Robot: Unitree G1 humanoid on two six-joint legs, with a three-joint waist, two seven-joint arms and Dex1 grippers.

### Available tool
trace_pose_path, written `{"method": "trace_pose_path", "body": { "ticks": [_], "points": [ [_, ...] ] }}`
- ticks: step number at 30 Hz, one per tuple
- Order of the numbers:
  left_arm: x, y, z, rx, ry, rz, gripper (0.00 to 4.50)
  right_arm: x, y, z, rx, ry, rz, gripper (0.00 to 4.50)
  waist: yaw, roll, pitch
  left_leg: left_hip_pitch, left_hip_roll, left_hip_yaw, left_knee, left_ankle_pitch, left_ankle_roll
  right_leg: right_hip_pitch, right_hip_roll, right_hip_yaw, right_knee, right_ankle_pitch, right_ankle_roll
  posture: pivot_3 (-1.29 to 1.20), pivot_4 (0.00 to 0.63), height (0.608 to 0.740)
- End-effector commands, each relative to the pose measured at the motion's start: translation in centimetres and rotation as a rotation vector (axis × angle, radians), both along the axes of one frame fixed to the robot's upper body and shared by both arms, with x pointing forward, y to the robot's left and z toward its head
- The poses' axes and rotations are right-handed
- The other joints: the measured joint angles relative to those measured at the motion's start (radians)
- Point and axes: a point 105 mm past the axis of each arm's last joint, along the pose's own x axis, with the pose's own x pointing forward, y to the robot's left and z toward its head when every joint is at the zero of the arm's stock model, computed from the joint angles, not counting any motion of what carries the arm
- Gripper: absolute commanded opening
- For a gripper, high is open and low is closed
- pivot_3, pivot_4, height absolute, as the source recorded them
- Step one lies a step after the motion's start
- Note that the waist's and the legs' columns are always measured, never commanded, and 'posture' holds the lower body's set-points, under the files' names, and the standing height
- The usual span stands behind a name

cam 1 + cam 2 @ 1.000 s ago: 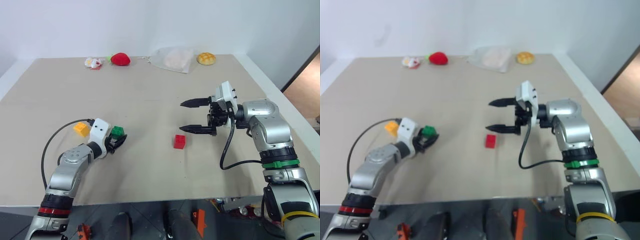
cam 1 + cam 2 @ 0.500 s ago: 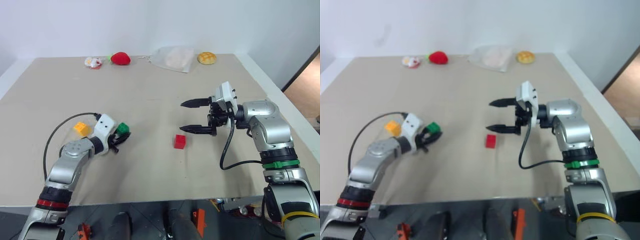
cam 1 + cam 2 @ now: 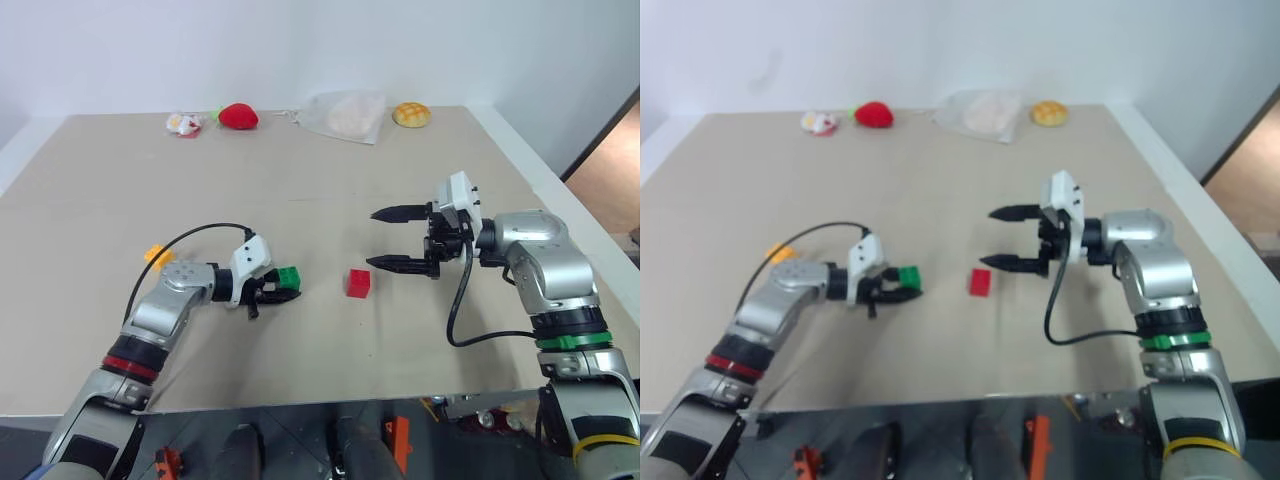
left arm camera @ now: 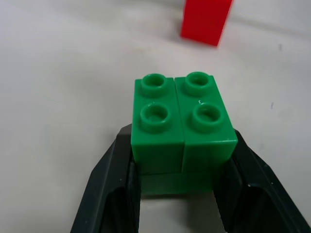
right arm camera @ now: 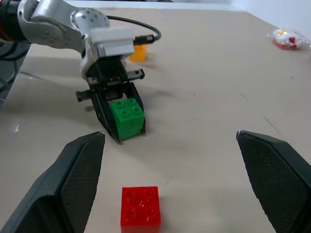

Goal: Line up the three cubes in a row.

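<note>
The left gripper, clamped on the green cube, has carried it rightward, near the red cube. The right gripper hovers wide open. The row is starting; the yellow-orange cube sits well apart.

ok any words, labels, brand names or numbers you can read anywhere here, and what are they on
None can be read.
green cube: bare studs in the left wrist view, no lettering legible.
red cube: no marking visible.
yellow cube: too small to tell.
small packet at the table's far edge: red and white print, too small to read.
clear bag: no label visible.
</note>
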Motion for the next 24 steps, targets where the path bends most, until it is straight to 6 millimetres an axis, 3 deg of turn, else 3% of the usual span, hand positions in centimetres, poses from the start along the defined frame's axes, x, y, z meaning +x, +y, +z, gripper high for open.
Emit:
{"method": "trace_pose_path", "body": {
  "ticks": [1, 7, 15, 24],
  "points": [
    [0.6, -0.9, 1.0, -0.025, -0.053, -0.058, 1.36, -0.7, -1.2, 1.4, 0.008, -0.050, -0.033, 4.50, 0.001, 0.000, 0.000, 0.000, 0.000, 0.000, 0.000, 0.000, 0.000, 0.000, 0.000, 0.000, 0.000, 0.000, 0.000, 0.00, 0.150, 0.740],
    [1.6, -1.9, 2.0, -0.089, -0.066, -0.099, 1.36, -1.9, -2.9, 0.0, -0.014, -0.002, -0.106, 4.50, -0.003, 0.000, 0.000, -0.002, -0.001, 0.000, 0.001, 0.000, 0.000, -0.001, 0.000, 0.001, -0.001, 0.000, 0.001, 0.00, 0.150, 0.740],
    [0.8, -2.5, 1.5, -0.084, -0.031, -0.182, 1.36, -2.8, -2.6, -1.4, -0.029, 0.044, -0.106, 4.50, -0.007, 0.000, 0.000, 0.000, 0.000, 0.003, 0.001, -0.001, 0.002, -0.001, 0.001, 0.005, 0.000, 0.000, 0.002, 0.00, 0.150, 0.740],
    [0.7, -2.8, 1.2, -0.084, -0.014, -0.203, 1.36, -2.5, -2.4, -1.4, -0.023, 0.046, -0.104, 4.50, -0.006, 0.000, 0.000, 0.000, 0.000, 0.005, 0.002, -0.001, 0.002, -0.001, 0.001, 0.007, 0.000, 0.001, 0.003, 0.00, 0.150, 0.740]
  ]
}}
